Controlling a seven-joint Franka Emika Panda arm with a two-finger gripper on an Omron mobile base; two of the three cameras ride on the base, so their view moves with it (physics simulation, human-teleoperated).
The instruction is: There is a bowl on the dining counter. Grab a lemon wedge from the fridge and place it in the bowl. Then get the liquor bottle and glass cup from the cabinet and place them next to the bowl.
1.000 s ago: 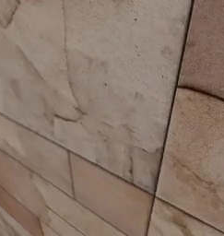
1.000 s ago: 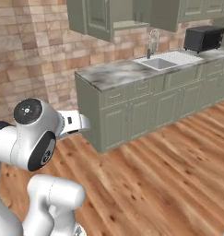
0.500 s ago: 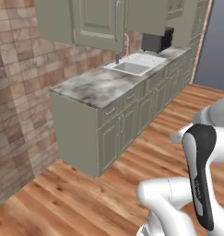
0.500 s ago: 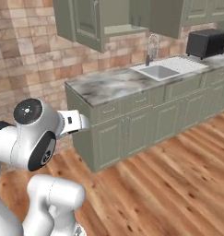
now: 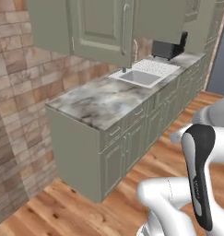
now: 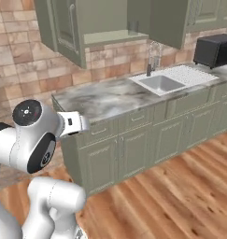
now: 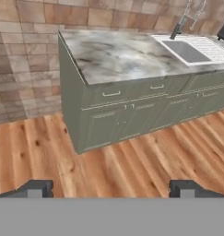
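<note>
The wall cabinet (image 6: 110, 18) stands open above the marble worktop, its door (image 6: 68, 28) swung out to the left. On its shelf (image 6: 115, 37) a small greyish see-through shape, apparently the glass cup (image 6: 132, 25), stands at the right end. My gripper (image 7: 111, 189) is open, its two dark fingertips (image 7: 36, 188) set wide apart with nothing between them. It looks across wooden floor at the pale green base units. The bowl, dining counter, lemon wedge, fridge and liquor bottle are out of view.
A narrow marble worktop (image 6: 101, 95) on pale green cupboards holds a sink (image 6: 161, 83) with a tap (image 6: 152, 58) and a black appliance (image 6: 213, 49). Brick wall (image 5: 16, 92) lies to the left. Open wooden floor (image 7: 113, 161) lies before the units.
The base has driven and turned: the left base view went from bare brick wall to the worktop, which has come nearer in both base views. The gripper stays open.
</note>
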